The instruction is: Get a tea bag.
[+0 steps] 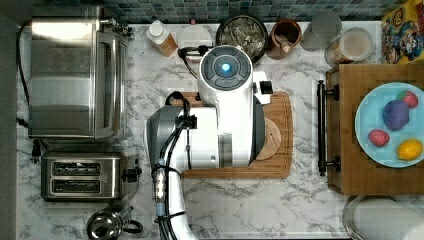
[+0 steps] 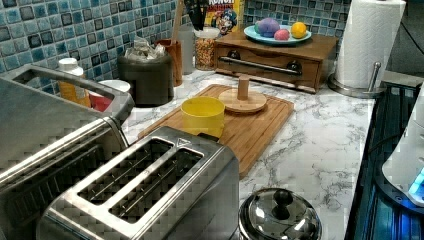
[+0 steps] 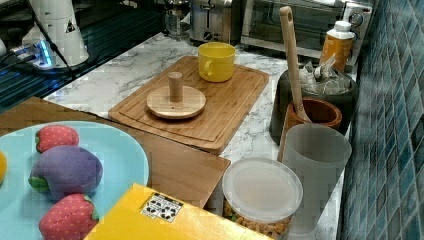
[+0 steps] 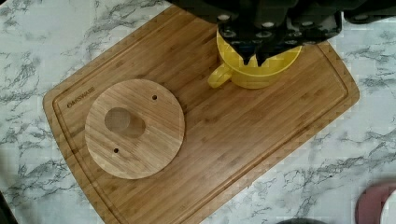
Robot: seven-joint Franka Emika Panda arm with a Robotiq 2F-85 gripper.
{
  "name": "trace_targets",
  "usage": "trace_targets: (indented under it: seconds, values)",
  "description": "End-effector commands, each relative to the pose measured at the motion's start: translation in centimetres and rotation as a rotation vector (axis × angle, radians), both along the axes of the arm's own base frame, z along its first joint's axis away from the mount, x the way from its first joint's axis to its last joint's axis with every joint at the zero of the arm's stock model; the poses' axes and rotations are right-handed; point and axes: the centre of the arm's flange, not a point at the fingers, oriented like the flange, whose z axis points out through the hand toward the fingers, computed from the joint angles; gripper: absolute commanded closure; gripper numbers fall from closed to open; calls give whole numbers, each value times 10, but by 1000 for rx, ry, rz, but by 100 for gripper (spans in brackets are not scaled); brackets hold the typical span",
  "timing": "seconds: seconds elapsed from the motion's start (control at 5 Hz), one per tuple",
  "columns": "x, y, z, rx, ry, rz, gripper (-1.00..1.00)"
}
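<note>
**Q:** Where is the tool, and how does it stand?

**A:** Wrist view: the tool [image 4: 252, 59] hangs over the yellow cup [image 4: 254, 77] on the cutting board [image 4: 233, 140]. Its fingertips are pressed together with nothing between them.

**Q:** Where are the tea bags?

**A:** The tea bags [image 1: 242, 32] are grey-beige sachets heaped in the dark canister [image 2: 150, 82]. It stands on the marble surface [image 1: 250, 200] just off the board, by the tiled wall and next to the brown cup [image 3: 317, 112]. The bags are well apart from the tool.

**Q:** What else is on the board?

**A:** The round wooden lid [image 4: 135, 128], near the yellow cup but not touching it.
</note>
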Motion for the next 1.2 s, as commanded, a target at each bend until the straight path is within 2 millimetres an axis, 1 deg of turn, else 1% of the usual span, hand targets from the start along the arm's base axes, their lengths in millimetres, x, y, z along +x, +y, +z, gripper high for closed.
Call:
trace_targets:
  seconds: [0.2,0.4,0.6,0.8,1.0,1.2]
  values:
    - [7,-6,6,7,-60,-34,100]
    - [24,-20,21,-4,-168,-97,100]
    - [44,-24,35,-37,-249,-131,100]
    - [59,-25,47,-50,-296,-124,100]
    - [68,-24,63,-40,-379,-99,100]
    - [75,-24,72,-53,-440,-93,64]
